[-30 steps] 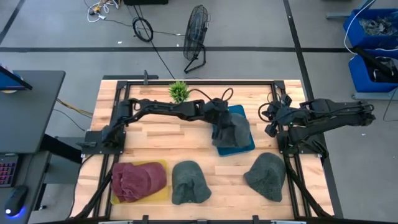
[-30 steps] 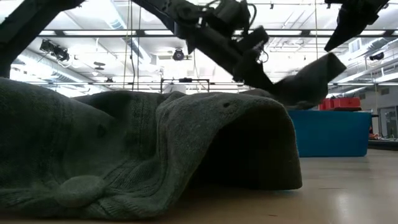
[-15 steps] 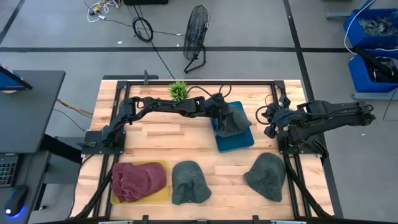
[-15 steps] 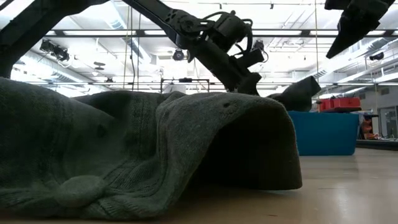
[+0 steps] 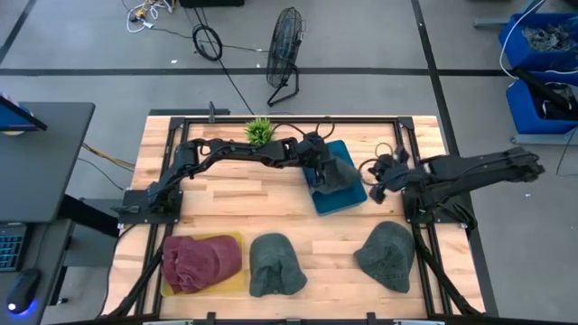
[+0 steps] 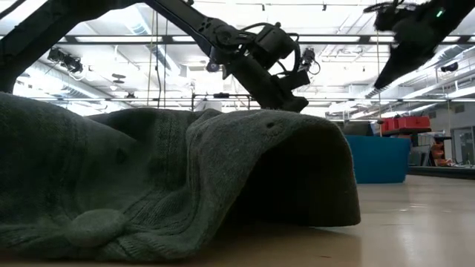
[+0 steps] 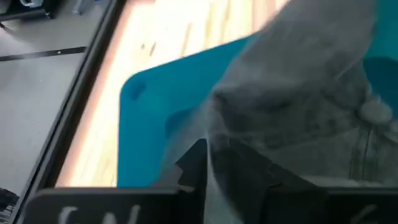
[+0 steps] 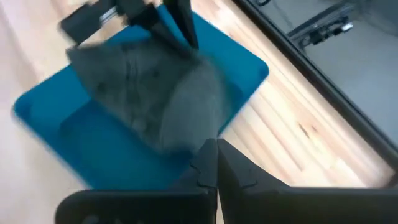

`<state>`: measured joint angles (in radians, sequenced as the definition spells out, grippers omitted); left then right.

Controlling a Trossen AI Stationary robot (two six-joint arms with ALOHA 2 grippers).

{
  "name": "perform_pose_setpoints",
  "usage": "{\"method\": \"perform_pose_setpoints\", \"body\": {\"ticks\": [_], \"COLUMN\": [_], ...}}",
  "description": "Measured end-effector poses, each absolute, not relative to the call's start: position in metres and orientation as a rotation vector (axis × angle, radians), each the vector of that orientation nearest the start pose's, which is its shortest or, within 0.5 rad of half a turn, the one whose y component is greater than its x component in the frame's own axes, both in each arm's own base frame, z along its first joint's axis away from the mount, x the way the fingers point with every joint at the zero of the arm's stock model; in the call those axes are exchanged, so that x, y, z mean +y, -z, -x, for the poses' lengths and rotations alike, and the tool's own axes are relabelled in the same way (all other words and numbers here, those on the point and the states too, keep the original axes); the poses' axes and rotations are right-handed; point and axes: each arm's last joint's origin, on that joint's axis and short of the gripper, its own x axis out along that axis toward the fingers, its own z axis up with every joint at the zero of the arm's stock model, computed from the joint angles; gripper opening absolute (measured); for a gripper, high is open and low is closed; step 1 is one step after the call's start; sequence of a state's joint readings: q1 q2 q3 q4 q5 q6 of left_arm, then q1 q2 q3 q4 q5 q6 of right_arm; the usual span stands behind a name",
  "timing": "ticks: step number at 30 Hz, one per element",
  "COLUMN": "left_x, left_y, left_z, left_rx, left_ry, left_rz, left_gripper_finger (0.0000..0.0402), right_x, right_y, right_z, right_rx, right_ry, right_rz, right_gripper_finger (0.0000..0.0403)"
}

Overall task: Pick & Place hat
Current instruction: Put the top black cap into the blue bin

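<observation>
Since the earlier frames, the grey hat (image 5: 338, 171) has been lowered from above the blue tray (image 5: 354, 197) onto it, and the right gripper (image 5: 373, 178) has been brought in toward the tray's right edge.

From the high view, the hat is seen lying on the tray at the back of the worktop (image 5: 235, 203), with the left gripper (image 5: 318, 161) at its left side. Three other hats are laid along the front: a red hat (image 5: 200, 262) on a yellow tray (image 5: 231, 240), a green hat (image 5: 275, 264), and another grey one (image 5: 387, 255).

From the low view, little is added; the front is filled by the green hat (image 6: 148, 178), and the tray (image 6: 378, 158) is seen behind it with both arms above.

From the left wrist view, hat fabric (image 7: 298, 93) is seen pinched between the left fingers (image 7: 194, 167), so the hat is judged not yet released.

From the right wrist view, the right fingers (image 8: 208, 163) are seen pressed together with nothing between them, aimed at the hat (image 8: 155, 93) on the tray (image 8: 50, 137).

Placement is judged nearly complete; the right gripper is still being brought in toward the hat.
</observation>
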<state>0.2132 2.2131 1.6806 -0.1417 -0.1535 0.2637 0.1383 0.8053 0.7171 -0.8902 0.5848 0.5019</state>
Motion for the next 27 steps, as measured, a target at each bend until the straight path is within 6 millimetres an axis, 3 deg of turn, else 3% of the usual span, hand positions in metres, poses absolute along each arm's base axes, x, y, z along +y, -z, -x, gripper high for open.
{"method": "perform_pose_setpoints", "body": {"ticks": [6, 12, 18, 21, 27], "left_x": [0.101, 0.082, 0.067, 0.062, 0.050], "left_y": [-0.185, -0.224, -0.252, -0.245, -0.216], "left_z": [-0.480, -0.470, -0.444, -0.438, -0.454], "left_rx": [0.755, 0.720, 0.836, 0.921, 0.930], "left_ry": [-0.250, -0.235, -0.214, -0.242, -0.210], "left_rz": [-0.211, -0.220, -0.184, -0.087, -0.094], "left_gripper_finger": [0.0131, 0.0148, 0.0136, 0.0129, 0.0107], "right_x": [0.003, -0.006, -0.011, -0.010, -0.009], "right_y": [-0.215, -0.187, -0.174, -0.172, -0.172], "right_z": [-0.166, -0.172, -0.166, -0.167, -0.173], "right_rx": [0.626, 0.638, 0.727, 0.745, 0.716], "right_ry": [0.653, 0.734, 0.816, 0.780, 0.759], "right_rz": [-0.045, -0.074, -0.146, -0.182, -0.224], "right_gripper_finger": [0.0002, 0.0002, 0.0002, 0.0002, 0.0002]}}
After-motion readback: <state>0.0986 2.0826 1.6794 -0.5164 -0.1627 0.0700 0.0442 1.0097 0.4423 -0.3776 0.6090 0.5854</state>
